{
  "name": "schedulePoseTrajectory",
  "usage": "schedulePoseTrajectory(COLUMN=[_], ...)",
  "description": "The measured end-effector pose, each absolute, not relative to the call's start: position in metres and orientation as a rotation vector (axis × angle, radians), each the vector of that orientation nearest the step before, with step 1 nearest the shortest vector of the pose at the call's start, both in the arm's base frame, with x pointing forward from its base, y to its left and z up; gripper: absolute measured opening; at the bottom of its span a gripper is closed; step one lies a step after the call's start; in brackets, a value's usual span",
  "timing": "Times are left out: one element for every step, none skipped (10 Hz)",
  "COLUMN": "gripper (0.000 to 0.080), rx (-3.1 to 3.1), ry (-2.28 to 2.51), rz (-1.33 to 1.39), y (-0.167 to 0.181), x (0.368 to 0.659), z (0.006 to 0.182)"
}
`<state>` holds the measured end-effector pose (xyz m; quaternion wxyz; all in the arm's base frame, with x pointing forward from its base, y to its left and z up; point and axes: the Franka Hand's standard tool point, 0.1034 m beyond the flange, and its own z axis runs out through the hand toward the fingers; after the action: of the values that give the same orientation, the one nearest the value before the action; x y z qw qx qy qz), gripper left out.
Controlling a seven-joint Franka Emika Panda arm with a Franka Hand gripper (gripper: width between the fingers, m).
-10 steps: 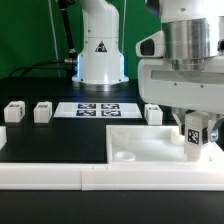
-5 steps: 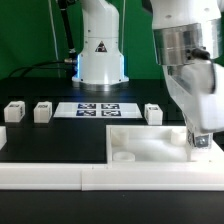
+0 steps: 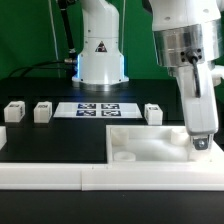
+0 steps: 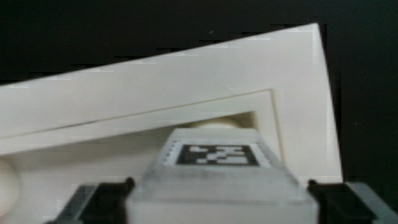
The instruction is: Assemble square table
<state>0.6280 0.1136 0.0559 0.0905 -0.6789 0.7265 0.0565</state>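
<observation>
The white square table slab (image 3: pixel 150 145) lies at the front right against the rail; in the wrist view its corner (image 4: pixel 160 90) fills the picture. One tagged white leg (image 3: pixel 199 142) stands upright in the slab's corner on the exterior view's right. My gripper (image 3: pixel 200 134) hangs straight over that leg. In the wrist view the leg (image 4: pixel 222 160) sits between my fingers (image 4: pixel 98 205). The gripper (image 4: pixel 210 202) is open and straddles the leg without touching it.
Three loose legs (image 3: pixel 13 111), (image 3: pixel 42 112), (image 3: pixel 152 114) stand in a row on the black table. The marker board (image 3: pixel 95 110) lies between them, in front of the robot base (image 3: pixel 100 50). The long white rail (image 3: pixel 60 176) runs along the front edge.
The wrist has turned about the leg in the slab's corner. Since half a second ago the fingers have parted and let go of the leg.
</observation>
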Motion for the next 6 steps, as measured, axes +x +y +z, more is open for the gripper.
schedulePoseTrajectory(gripper=[0.0622, 0.0622, 0.0641, 0.0641, 0.0648, 0.0649], rx=[-2.204, -2.341, -2.435, -2.486, -2.531, -2.561], ry=[1.96, 1.782, 1.644, 1.562, 1.486, 1.431], rz=[0.141, 0.122, 0.117, 0.104, 0.095, 0.089], y=[0.1129, 0.1151, 0.1166, 0.1158, 0.1156, 0.1156], x=[0.6294, 0.6326, 0.6332, 0.6332, 0.6332, 0.6332], z=[0.0561, 0.0575, 0.0574, 0.057, 0.057, 0.0569])
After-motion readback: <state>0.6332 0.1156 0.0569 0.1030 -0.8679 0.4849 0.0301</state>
